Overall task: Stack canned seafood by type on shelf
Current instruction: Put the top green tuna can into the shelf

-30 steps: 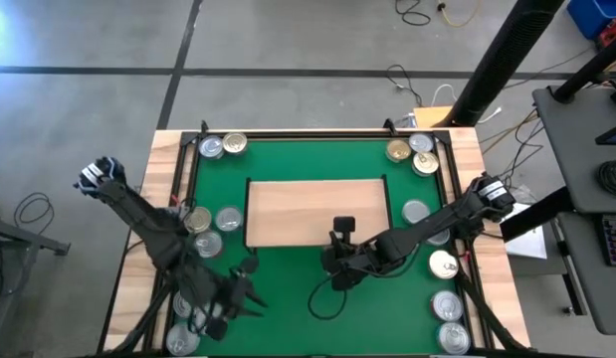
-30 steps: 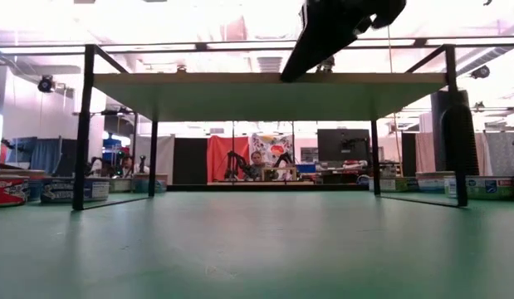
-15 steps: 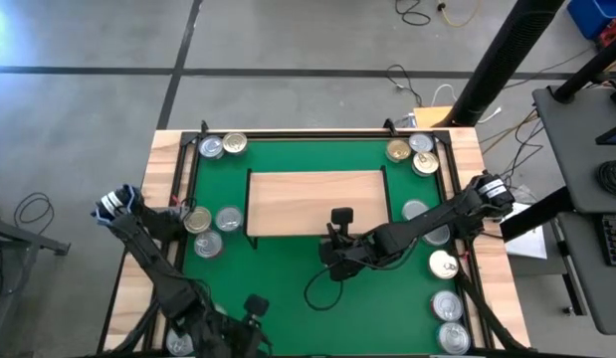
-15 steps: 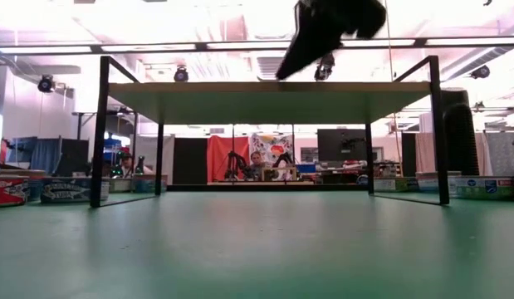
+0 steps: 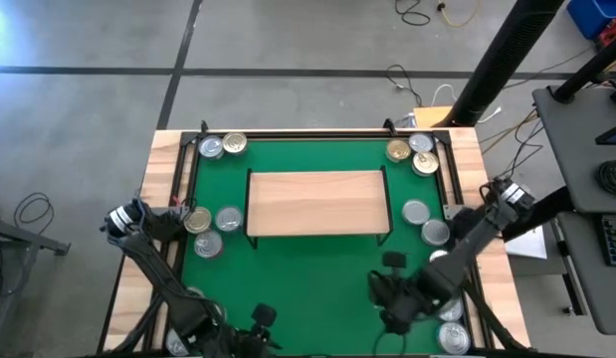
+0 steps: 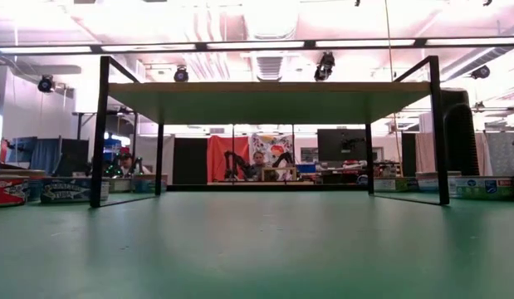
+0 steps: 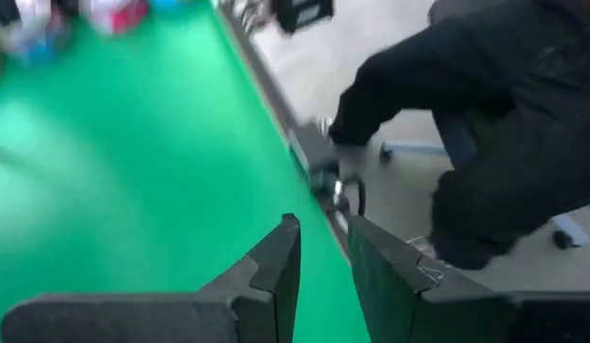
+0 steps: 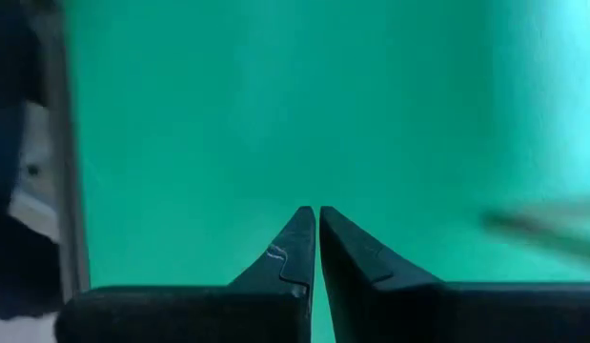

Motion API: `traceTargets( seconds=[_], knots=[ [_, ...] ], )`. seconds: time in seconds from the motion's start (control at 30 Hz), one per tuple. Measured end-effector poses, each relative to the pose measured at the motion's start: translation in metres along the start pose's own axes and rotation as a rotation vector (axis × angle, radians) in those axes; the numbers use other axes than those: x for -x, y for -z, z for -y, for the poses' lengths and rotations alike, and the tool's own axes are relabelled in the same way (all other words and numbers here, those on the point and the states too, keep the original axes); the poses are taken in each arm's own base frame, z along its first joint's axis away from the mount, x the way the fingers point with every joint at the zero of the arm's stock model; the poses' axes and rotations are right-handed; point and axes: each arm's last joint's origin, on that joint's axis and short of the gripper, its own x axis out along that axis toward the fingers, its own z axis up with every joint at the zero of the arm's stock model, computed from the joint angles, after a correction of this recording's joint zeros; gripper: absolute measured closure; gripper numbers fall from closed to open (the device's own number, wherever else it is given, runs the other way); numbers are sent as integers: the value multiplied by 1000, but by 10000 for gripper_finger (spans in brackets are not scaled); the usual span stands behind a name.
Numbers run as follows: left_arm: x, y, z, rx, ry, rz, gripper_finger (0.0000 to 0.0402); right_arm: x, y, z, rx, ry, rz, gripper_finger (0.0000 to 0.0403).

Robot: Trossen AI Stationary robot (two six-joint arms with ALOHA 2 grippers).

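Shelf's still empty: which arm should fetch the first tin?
Probably the right: its gripper hovers beside round silver tins at the mat's right edge. The left gripper has none beside it.

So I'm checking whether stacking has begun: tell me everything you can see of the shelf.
The shelf is a rectangular light-wood board with visible grain, on thin black legs at its corners. It stands level at the middle of the green mat, toward the far side. No tin rests on it or under it, and neither pincer touches it.
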Motion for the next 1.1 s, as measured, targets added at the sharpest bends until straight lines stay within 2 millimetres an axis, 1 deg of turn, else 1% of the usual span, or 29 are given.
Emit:
traceTargets(
  seconds=[0.1, 0.17, 0.27, 0.4, 0.47, 0.57, 0.67, 0.77, 0.8, 0.83, 0.9, 1.0, 1.1],
  knots=[
    [-10, 1, 4, -98, 12, 74, 325, 1, 22, 2, -56, 124, -110, 390],
    [-17, 7, 7, -144, 24, 110, 325, 0, 34, 6, -65, 205, -167, 390],
    [-25, 19, 7, -148, 25, 146, 325, -4, 54, 16, -48, 308, -232, 390],
    [-33, 37, 5, -121, 24, 192, 325, -13, 76, 38, -85, 407, -196, 390],
    [-34, 41, 4, -101, 13, 238, 325, -18, 86, 51, -148, 457, -145, 390],
    [-36, 46, 1, -82, -23, 285, 325, -22, 101, 71, -323, 509, -24, 390],
    [-38, 52, -5, -58, -59, 325, 325, -26, 115, 92, -574, 547, 106, 390],
    [-40, 57, -11, -24, -71, 380, 325, -30, 132, 112, -856, 547, 201, 390],
    [-41, 59, -13, -6, -74, 406, 325, -32, 137, 117, -937, 538, 222, 390],
    [-42, 61, -15, 10, -76, 431, 325, -32, 140, 121, -979, 522, 236, 390],
    [-47, 68, -18, 35, -83, 466, 325, -27, 138, 122, -979, 490, 235, 390],
    [-54, 81, -21, 61, -90, 499, 325, -22, 133, 120, -801, 433, 212, 390],
    [-60, 87, -21, 76, -92, 525, 325, -22, 132, 121, -619, 440, 160, 390]
  ],
)
